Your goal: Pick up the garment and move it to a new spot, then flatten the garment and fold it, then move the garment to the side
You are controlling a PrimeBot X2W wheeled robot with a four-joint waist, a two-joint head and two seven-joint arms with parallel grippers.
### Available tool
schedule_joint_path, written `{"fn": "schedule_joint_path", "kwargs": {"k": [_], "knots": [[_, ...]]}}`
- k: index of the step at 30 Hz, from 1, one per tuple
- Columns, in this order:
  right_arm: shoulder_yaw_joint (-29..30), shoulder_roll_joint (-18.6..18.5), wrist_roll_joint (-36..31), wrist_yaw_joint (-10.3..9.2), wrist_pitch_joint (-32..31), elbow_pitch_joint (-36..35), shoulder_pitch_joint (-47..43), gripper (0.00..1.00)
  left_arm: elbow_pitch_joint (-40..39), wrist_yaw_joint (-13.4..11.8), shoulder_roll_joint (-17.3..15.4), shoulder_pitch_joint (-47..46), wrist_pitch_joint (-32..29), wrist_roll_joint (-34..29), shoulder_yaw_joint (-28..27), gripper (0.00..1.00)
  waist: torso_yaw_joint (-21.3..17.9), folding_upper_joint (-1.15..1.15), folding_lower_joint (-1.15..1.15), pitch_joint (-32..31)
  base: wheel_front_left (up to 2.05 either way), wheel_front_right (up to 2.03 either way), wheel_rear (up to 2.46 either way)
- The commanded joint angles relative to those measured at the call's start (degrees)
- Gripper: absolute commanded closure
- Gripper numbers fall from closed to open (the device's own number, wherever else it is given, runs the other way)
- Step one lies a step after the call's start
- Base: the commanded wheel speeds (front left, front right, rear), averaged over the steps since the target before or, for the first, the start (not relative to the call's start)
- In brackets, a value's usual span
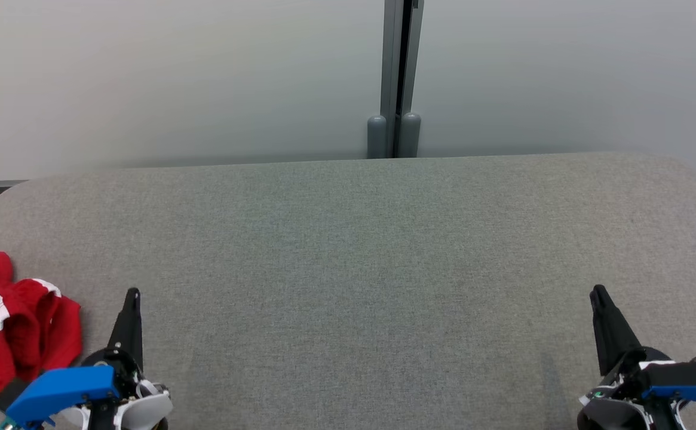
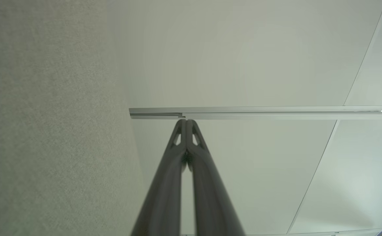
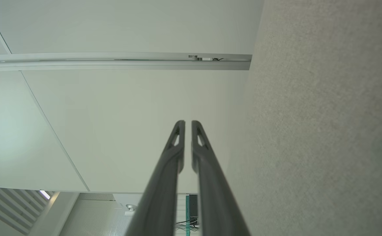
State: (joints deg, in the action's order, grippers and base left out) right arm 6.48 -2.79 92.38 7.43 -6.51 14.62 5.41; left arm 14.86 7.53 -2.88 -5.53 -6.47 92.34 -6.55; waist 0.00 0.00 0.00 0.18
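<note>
Overhead, red garment lies beside closed left claw; right claw barely parted.

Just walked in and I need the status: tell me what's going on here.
A two-armed robot faces a grey table. A red garment lies crumpled at the table's left end, not yet picked up. The left pincer is beside it, shut and holding nothing. The right pincer is at the near right, its fingers slightly apart, also holding nothing.
</note>
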Motion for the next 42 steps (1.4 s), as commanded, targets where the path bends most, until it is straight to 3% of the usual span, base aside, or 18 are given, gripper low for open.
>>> {"fn": "schedule_joint_path", "kwargs": {"k": [1,9,16,28,42], "knots": [[0.0,0.0,0.0,-0.02,0.0,0.1,-0.1,0.00,0.1,0.0,0.0,0.1,0.0,0.0,0.0,0.00,0.0,0.00,0.00,0.0,0.00,0.00,0.00],[-1.3,0.1,-1.7,-0.04,1.7,0.8,-0.7,0.00,1.4,0.0,-0.7,0.9,1.6,-1.3,0.5,0.00,0.0,0.00,0.00,0.1,0.00,0.00,0.00],[-2.1,-0.1,-6.4,-0.03,3.7,0.4,0.2,0.00,1.8,0.0,-1.8,0.1,3.7,-6.2,1.0,0.00,0.0,0.00,0.00,0.3,0.00,0.00,0.00],[-4.0,-0.2,-17.8,-0.01,6.7,0.3,1.4,0.00,2.1,0.0,-3.0,-0.6,6.7,-17.5,1.9,0.00,-0.2,0.00,0.00,0.5,0.00,0.00,0.00],[-4.0,0.0,-36.1,0.02,9.9,1.0,2.3,0.00,3.1,0.0,-6.5,-1.0,9.9,-32.5,7.8,0.00,-0.4,0.00,0.00,0.7,0.00,0.00,0.00]]}}
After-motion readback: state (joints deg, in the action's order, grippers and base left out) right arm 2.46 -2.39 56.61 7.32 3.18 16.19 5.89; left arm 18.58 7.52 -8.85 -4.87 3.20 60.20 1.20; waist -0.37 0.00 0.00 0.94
